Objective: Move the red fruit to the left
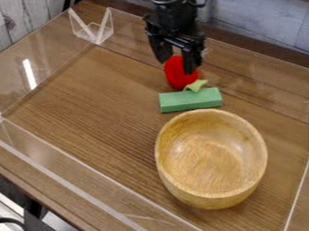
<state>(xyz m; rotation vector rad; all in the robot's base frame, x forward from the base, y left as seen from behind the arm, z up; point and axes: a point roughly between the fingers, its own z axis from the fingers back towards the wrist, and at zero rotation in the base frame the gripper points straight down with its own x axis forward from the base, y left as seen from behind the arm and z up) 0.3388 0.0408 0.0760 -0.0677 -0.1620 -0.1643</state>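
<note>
The red fruit (183,74) is a small red piece with a yellow-green tip, lying on the wooden table (81,110) just behind a flat green block (191,99). My gripper (177,60) hangs directly over the fruit, its black fingers spread to either side of the fruit's upper part. The jaws are open and the fruit still rests on the table.
A large wooden bowl (211,160) sits at the front right, close to the green block. Clear plastic walls (28,74) ring the table, with a folded clear stand (90,26) at the back left.
</note>
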